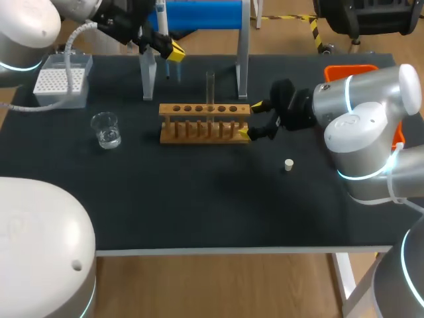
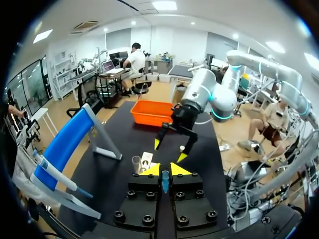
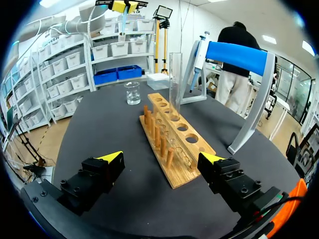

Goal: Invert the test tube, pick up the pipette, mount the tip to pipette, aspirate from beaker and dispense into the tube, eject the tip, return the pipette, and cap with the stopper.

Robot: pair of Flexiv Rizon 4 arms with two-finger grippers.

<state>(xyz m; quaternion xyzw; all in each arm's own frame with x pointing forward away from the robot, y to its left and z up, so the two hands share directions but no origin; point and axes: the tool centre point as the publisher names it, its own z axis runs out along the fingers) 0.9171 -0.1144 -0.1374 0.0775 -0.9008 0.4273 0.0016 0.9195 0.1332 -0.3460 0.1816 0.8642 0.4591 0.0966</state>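
Note:
A clear test tube (image 1: 210, 88) stands upright in the wooden rack (image 1: 205, 123). My right gripper (image 1: 252, 120) is open at the rack's right end, one finger on each side of it (image 3: 160, 158). My left gripper (image 1: 170, 50) hovers behind the rack near the blue pipette stand (image 1: 199, 13), shut on a small pale blue pipette tip (image 2: 165, 182) that hangs below it. The pipette (image 2: 55, 172) rests on the stand. A glass beaker (image 1: 106, 129) of clear liquid sits to the left. The white stopper (image 1: 289, 164) lies on the mat right of the rack.
A white tip box (image 1: 63, 81) stands at the back left corner. An orange bin (image 1: 350, 69) sits at the back right, behind my right arm. The stand's legs (image 1: 149, 74) rise just behind the rack. The dark mat (image 1: 199, 205) stretches to the front edge.

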